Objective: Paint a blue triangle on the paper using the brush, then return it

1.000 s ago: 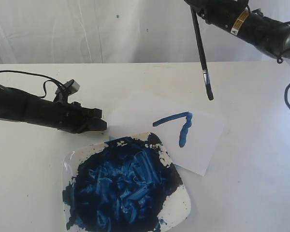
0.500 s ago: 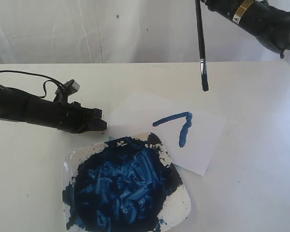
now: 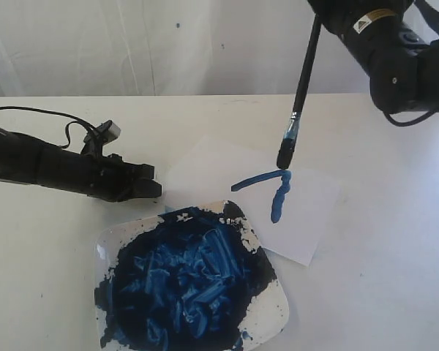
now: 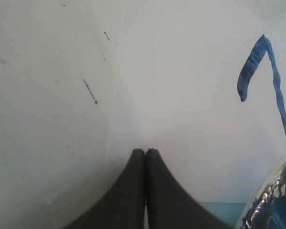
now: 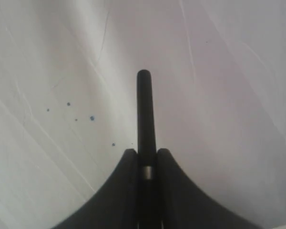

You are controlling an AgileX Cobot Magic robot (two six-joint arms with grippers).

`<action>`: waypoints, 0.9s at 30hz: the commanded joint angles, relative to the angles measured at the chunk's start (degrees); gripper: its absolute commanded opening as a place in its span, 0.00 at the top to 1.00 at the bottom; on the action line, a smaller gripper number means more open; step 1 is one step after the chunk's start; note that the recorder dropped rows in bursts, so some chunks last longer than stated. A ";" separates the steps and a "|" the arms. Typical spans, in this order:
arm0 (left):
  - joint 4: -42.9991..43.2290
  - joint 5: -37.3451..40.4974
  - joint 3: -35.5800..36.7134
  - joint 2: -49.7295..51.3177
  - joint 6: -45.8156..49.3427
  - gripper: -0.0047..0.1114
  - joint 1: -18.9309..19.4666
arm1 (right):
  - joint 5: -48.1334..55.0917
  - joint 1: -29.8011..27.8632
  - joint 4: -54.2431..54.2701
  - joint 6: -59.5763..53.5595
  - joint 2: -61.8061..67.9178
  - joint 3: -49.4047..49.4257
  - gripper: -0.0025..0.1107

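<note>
The white paper (image 3: 311, 219) lies flat behind the plate. On it the unfinished blue triangle (image 3: 278, 186) shows as two thick strokes joined at one corner, also visible in the left wrist view (image 4: 276, 95). The brush (image 3: 300, 88) slants down from the upper right, its dark bristles hovering just above that corner. My right gripper (image 5: 146, 152) is shut on the brush handle (image 5: 144, 109). My left gripper (image 3: 151, 189) lies low on the table, shut and holding nothing, its tips (image 4: 145, 150) at the paper's (image 4: 181, 95) left edge.
A white square plate (image 3: 267, 314) covered in dark-blue paint sits at the front, overlapping the paper's near corner. The left arm (image 3: 51, 167) stretches across the table's left with a cable behind it. A white backdrop hangs at the rear.
The brush has swung from hanging over the table behind the paper to slanting down-left, its tip lowered to the strokes' corner. The left arm has stayed still.
</note>
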 commanded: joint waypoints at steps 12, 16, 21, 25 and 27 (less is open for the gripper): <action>1.05 -1.87 1.03 2.28 -1.51 0.96 -0.36 | 5.71 2.91 1.52 -10.18 -10.96 9.43 0.98; 1.05 -1.87 1.03 2.28 -1.51 0.96 -0.36 | 5.71 2.78 1.10 -9.21 -10.19 9.33 0.98; 1.05 -1.87 1.03 2.28 -1.51 0.96 -0.36 | 9.33 2.78 0.99 -9.10 -8.36 6.89 0.98; 1.05 -1.87 1.03 2.28 -1.51 0.96 -0.36 | 10.67 1.70 -2.63 -9.33 -7.34 4.73 0.98; 1.05 -1.87 1.03 2.28 -1.51 0.96 -0.36 | 10.67 0.42 -1.84 -9.33 -6.20 3.66 0.98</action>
